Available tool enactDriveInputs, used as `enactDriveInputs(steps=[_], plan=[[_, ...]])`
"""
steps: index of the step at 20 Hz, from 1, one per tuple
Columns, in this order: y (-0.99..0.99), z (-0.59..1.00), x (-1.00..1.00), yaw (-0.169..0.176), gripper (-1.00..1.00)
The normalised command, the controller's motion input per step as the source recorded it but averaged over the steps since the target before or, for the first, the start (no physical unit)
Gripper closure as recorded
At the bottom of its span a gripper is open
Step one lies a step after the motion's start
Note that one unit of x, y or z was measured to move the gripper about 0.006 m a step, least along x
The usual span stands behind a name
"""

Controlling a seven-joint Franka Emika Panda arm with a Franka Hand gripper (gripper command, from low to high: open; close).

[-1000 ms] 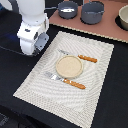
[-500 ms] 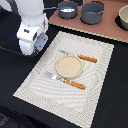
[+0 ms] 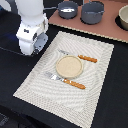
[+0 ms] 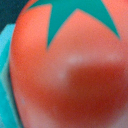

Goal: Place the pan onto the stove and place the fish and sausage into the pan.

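Observation:
The pan (image 3: 67, 8), a small blue-grey saucepan, stands at the exterior view's left end of the pinkish-brown stove (image 3: 107, 29), at the back. My gripper (image 3: 31, 49) hangs at the end of the white arm, off the exterior view's left edge of the placemat, low over the dark table. Its fingers do not show clearly, so I cannot tell if they are open or shut. A red rounded thing with a green star-shaped top (image 4: 70, 75) fills the wrist view, very close and blurred. The fish is not in view. No sausage shows in the exterior view.
A larger grey pot (image 3: 92, 11) stands on the stove beside the pan, and a beige bowl (image 3: 123, 17) at the board's right end. A striped beige placemat (image 3: 45, 80) holds a round tan plate (image 3: 69, 66) and two orange-handled pieces of cutlery (image 3: 75, 84).

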Motion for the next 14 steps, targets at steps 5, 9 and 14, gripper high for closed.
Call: enactDriveInputs(steps=[5,9,14], plan=[[0.26,0.95,0.22,0.001,1.0],[0.73,1.0,0.43,0.003,1.0],[0.95,0.97,0.34,0.0,1.0]])
